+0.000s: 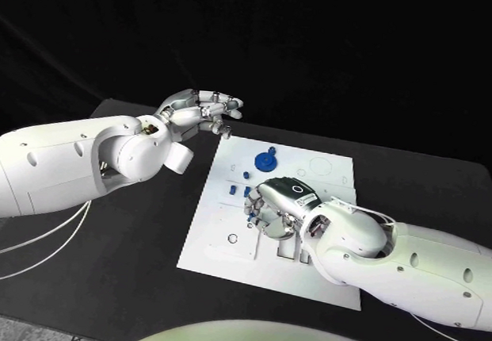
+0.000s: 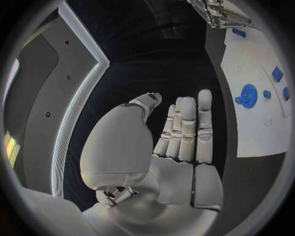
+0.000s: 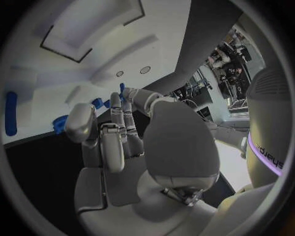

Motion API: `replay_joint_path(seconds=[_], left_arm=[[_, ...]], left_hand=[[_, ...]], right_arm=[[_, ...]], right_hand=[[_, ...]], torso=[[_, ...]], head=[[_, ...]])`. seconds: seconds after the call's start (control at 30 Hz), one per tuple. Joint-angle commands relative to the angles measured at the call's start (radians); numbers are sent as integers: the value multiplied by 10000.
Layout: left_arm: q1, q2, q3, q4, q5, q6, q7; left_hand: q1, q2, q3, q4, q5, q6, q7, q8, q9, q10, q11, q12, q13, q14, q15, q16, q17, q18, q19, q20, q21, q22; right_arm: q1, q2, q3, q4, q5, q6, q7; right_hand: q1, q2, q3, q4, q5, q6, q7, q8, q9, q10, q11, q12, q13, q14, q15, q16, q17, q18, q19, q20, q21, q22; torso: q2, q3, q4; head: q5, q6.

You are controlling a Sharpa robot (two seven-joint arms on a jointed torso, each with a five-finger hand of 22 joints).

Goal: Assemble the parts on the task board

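Left robot hand [image 1: 201, 110] empty, fingers extended, off the task board's [image 1: 326, 175] far-left corner. Right robot hand [image 1: 275, 209] palm-down over board centre; grip unclear. Blue round part [image 1: 266, 162] just beyond right robot hand.

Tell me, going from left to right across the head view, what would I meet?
Left arm → left hand → round blue part on the task board → right hand → right arm.

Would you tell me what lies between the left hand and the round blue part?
Only bare table and bare board: head view shows nothing between left hand and round blue part.
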Motion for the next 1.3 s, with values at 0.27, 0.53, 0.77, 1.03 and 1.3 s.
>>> replay_joint_path(seconds=[0.27,0.53,0.77,1.03,1.3], left_arm=[[4,27,4,11,-29,-2,-21],[4,33,1,-12,-60,-6,-46],[4,26,1,-6,-69,1,-51],[4,15,0,-1,-98,19,-66],[4,4,0,2,-110,34,-87]], left_hand=[[65,-40,36,-3,70,-98,13,56,15,-65,15,30,-17,-27,32,-63,-16,108,67,-15,-65,-20],[41,-59,29,-1,76,-136,28,86,19,-122,34,20,-33,-99,52,-99,-33,102,66,-4,-71,-30],[40,-60,29,-1,77,-142,29,90,19,-131,36,19,-35,-110,55,-104,-35,102,66,-3,-71,-31],[39,-59,31,-3,78,-150,32,97,20,-145,41,18,-38,-125,58,-110,-38,101,66,0,-72,-33],[39,-59,31,-3,79,-153,33,98,20,-148,42,18,-39,-128,59,-111,-39,101,66,1,-72,-33]], right_arm=[[-97,42,-16,-102,-146,217,121],[-150,38,-25,-139,-212,283,119],[-215,69,-28,-185,-256,300,121],[-262,91,-30,-230,-339,324,126],[-279,142,-33,-284,-441,427,71]], right_hand=[[-78,48,2,-15,-11,7,21,39,30,136,-98,-50,10,549,-57,38,262,-97,-19,-2,-67,-22],[-78,48,2,-15,-11,7,21,39,30,136,-98,-50,10,549,-57,38,262,-97,-19,-2,-67,-22],[-91,53,1,-19,-40,2,19,38,39,137,-99,-61,11,549,-56,38,260,-95,-24,0,-77,-25],[-110,50,-4,-21,-60,-8,20,35,48,133,-95,-75,11,540,-54,21,218,-91,-34,1,-98,-33],[-121,47,-6,-23,-68,-15,20,32,52,131,-94,-83,11,538,-53,19,213,-88,-42,2,-116,-41]], torso=[[6,-2,7],[-5,-2,-2],[3,-3,2],[3,-14,3],[-4,-20,12]], head=[[47,-126],[89,-160],[127,-182],[137,-211],[135,-215]])
